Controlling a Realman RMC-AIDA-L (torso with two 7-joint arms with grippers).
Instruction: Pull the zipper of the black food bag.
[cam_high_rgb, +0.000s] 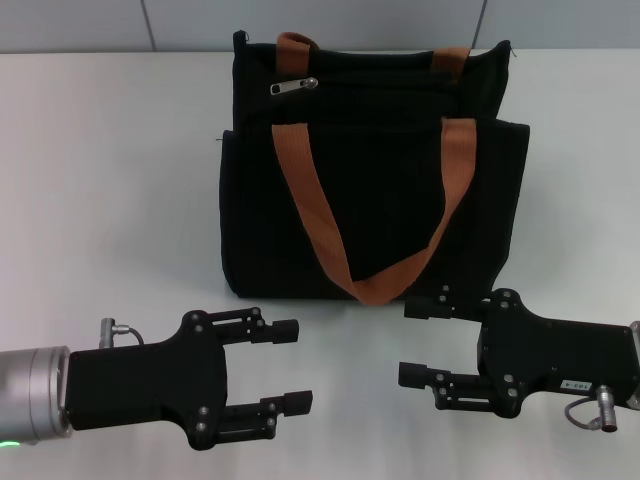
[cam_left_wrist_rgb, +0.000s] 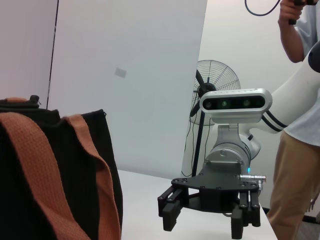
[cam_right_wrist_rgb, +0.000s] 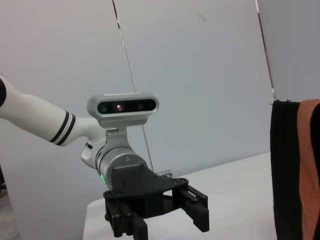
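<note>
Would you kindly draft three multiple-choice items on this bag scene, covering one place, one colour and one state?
1. Where is the zipper pull on the black food bag?
A. near the top, toward the robot's left
B. down by the bag's base
C. hanging off a strap

2. What colour are the strap handles?
A. blue
B. orange-brown
C. white

3. How do the left gripper and right gripper stand?
A. both shut on the straps
B. left shut on the zipper
C. both open, on the near side of the bag

Answers: 1 A, the silver tab lies at the upper left of the bag in the head view. 2 B, the webbing is orange-brown. 3 C, both sets of fingers are spread and clear of the bag.
</note>
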